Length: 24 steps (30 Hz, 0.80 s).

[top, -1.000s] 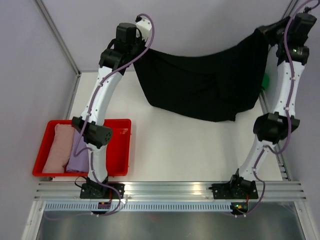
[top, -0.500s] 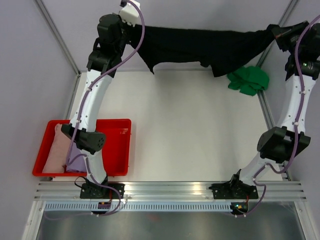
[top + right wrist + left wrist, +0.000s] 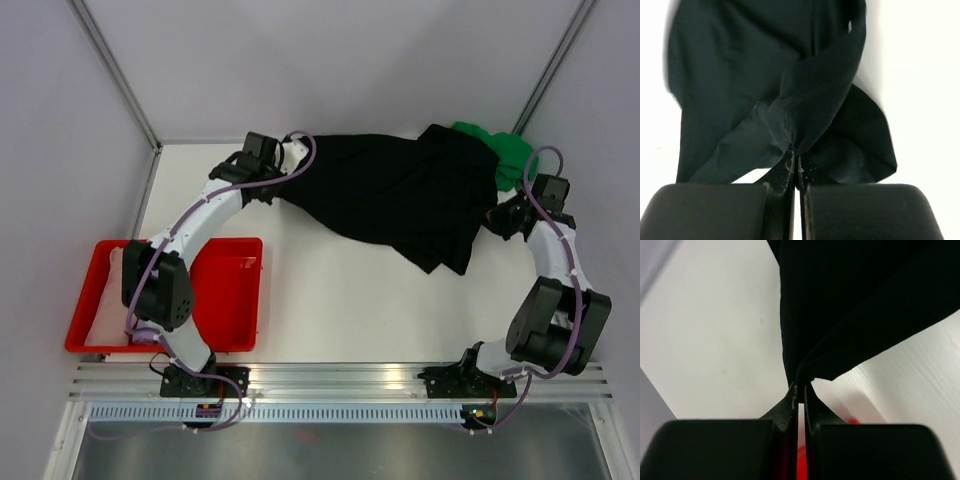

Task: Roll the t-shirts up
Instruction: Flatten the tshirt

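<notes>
The black t-shirt (image 3: 385, 195) is gripped at both ends; the jaws of the left gripper (image 3: 801, 388) are closed on a thin pinch of its edge, and the cloth fans out ahead of them; the jaws of the right gripper (image 3: 795, 159) are closed on a bunched fold of the same shirt, which spreads away in front of them. In the top view the shirt is seen lying on the table (image 3: 340, 300) between the two pairs of jaws, creased and doubled over on the side nearer the right jaws. The green t-shirt (image 3: 508, 152) is crumpled just beyond the right jaws, partly covered by the black one's edge. The red tray (image 3: 235, 300) is set close by the left jaws; pale pink cloth (image 3: 103, 305) is glimpsed in it, mostly hidden by the arm, and whether it is rolled cannot be told. The step is judged to be the spreading of the black shirt; no roll has been started on it; the green one is yet to be handled; much of the task is judged left.
</notes>
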Motion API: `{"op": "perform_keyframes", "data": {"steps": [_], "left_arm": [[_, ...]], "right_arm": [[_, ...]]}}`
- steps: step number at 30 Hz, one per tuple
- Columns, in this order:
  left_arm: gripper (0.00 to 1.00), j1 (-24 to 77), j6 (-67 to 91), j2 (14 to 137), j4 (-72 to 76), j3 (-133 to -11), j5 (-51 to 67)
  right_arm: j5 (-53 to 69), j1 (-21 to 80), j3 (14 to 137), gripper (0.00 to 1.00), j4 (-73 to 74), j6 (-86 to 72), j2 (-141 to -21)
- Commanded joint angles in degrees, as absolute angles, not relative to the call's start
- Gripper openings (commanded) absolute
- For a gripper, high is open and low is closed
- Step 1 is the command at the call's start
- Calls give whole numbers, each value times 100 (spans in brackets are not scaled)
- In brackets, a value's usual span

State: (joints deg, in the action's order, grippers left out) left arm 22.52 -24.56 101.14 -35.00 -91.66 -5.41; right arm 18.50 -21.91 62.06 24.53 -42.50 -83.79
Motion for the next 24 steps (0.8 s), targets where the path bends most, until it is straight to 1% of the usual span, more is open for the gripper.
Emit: {"op": "perform_keyframes", "data": {"steps": [1,2,5,9,12,14,15,17,18,19,21,22,24], "left_arm": [[2,2232,-2628,9318,-3419,-8273,-475],[2,2232,-2637,9247,-3410,-7827,-483],[2,2197,-2549,9071,-3349,-7253,-545],[2,2092,-2374,9000,-3287,-6944,-606],[2,2083,-2303,9122,-3217,-6926,-598],[2,2083,-2268,9193,-3191,-7022,-563],[2,2092,-2250,9289,-3190,-7075,-563],[2,2092,-2233,9369,-3190,-7207,-589],[2,2083,-2224,9404,-3190,-7242,-598],[2,2083,-2224,9413,-3190,-7277,-615],[2,2092,-2224,9404,-3190,-7260,-633],[2,2092,-2215,9369,-3190,-7208,-642],[2,2083,-2145,9334,-3182,-7146,-668]], "right_arm": [[1425,-2215,5828,0,2740,-3771,-7752],[1319,-2241,5644,0,2794,-3718,-7708],[1231,-2250,5467,0,2979,-3656,-7612],[1178,-2259,5414,0,3015,-3647,-7506],[1239,-2241,5475,0,2787,-3665,-7794],[1213,-2189,5773,0,2549,-3674,-8137],[1195,-2154,5931,0,2505,-3674,-8574],[1108,-2084,6598,0,2443,-3674,-9015],[1012,-2031,6879,0,2496,-3587,-9418],[706,-1952,7456,0,2722,-3516,-9587],[467,-1610,7899,0,3004,-3289,-9938],[388,-1478,7936,0,3145,-3296,-9975],[387,-1511,7613,0,2980,-3445,-9914]]}}
